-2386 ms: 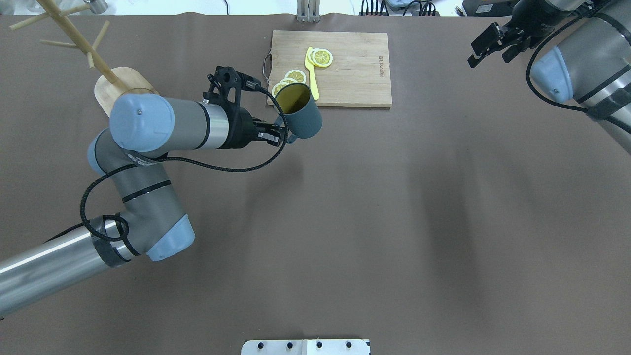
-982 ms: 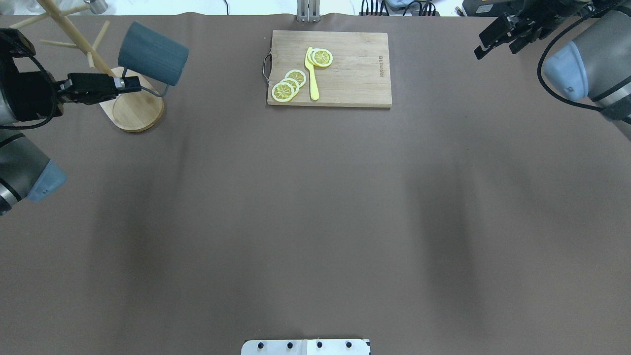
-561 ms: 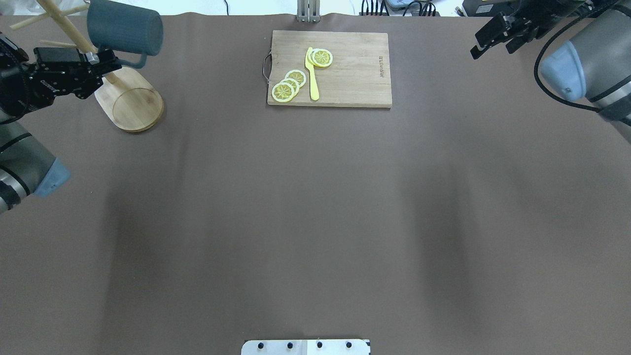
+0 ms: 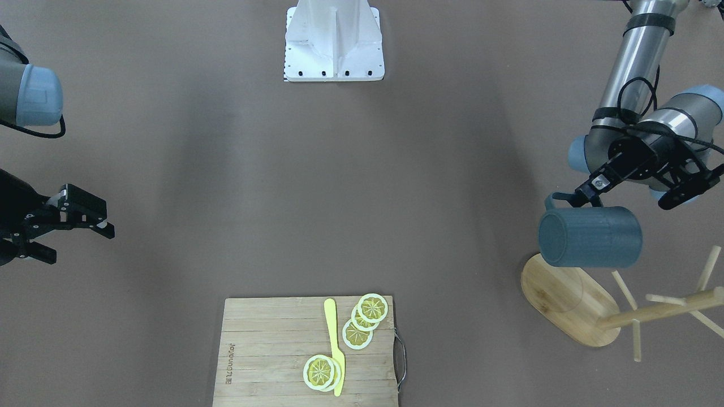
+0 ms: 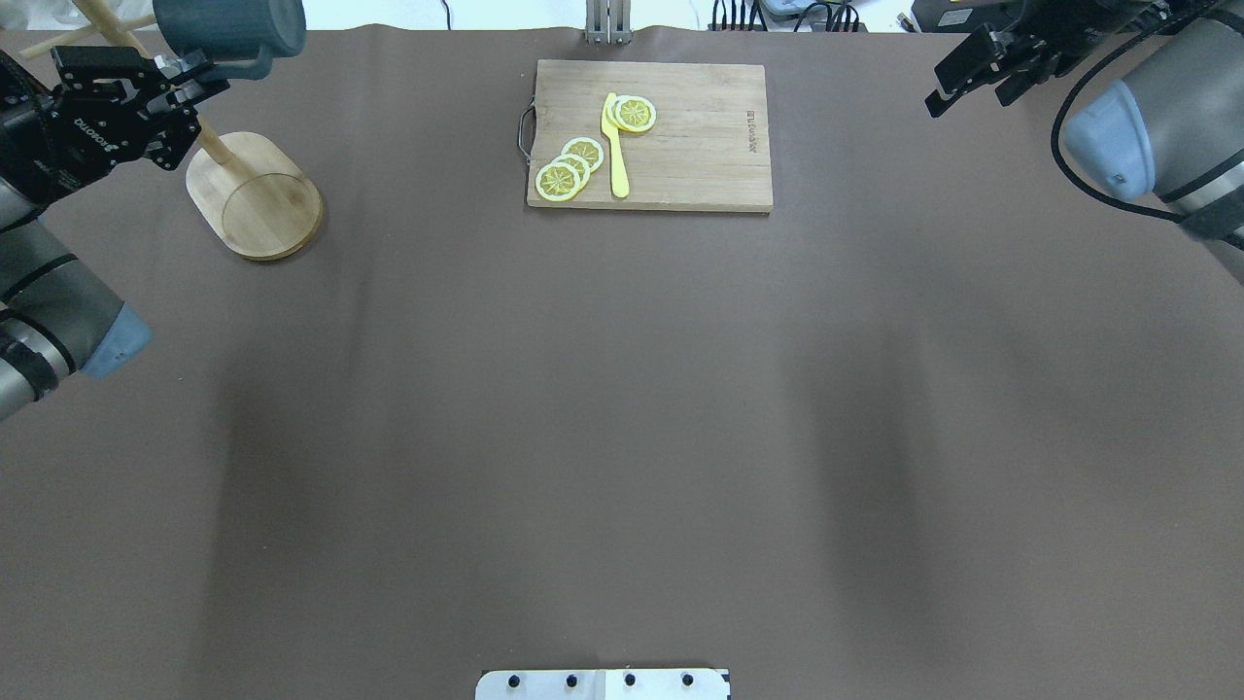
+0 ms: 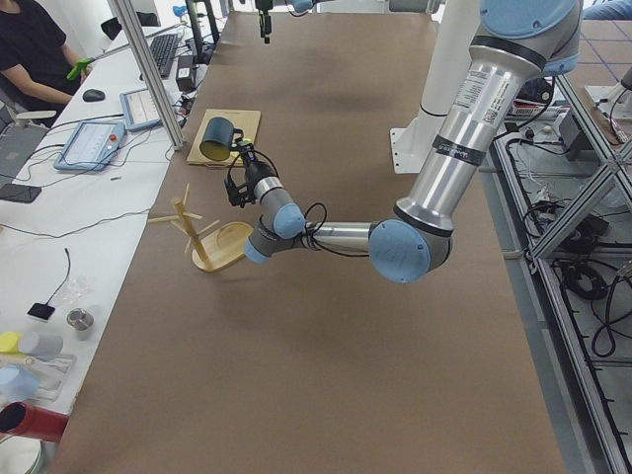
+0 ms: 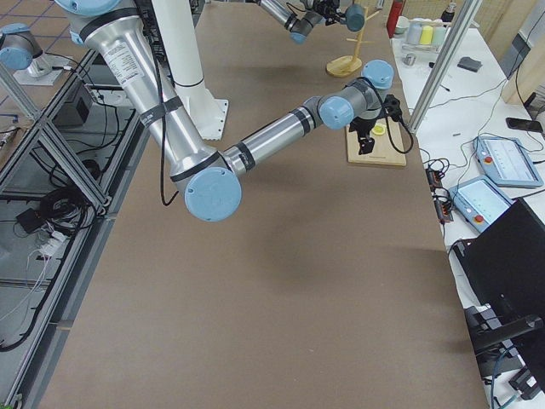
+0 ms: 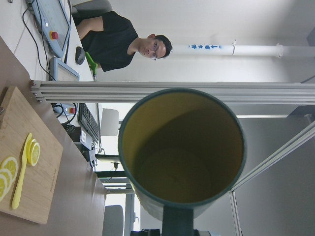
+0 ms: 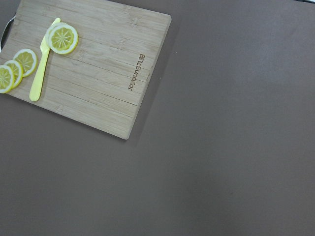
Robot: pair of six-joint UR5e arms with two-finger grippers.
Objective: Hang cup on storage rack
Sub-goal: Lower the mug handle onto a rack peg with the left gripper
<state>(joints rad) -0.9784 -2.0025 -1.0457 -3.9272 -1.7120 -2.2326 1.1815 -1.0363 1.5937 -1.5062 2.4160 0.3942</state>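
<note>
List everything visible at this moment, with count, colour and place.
cup: one, dark teal, on its side in the air beside the rack, held by its handle, on no peg
rack: one, light bamboo, far corner on the robot's left
board: one, bamboo, middle of the far edge
lemon slices: several overlapping, yellow, on the board
knife: one, yellow, on the board among the slices
table: one, brown
person: one, black top, seated at a side desk
left gripper: shut on the cup's handle
right gripper: open, holding nothing
</note>
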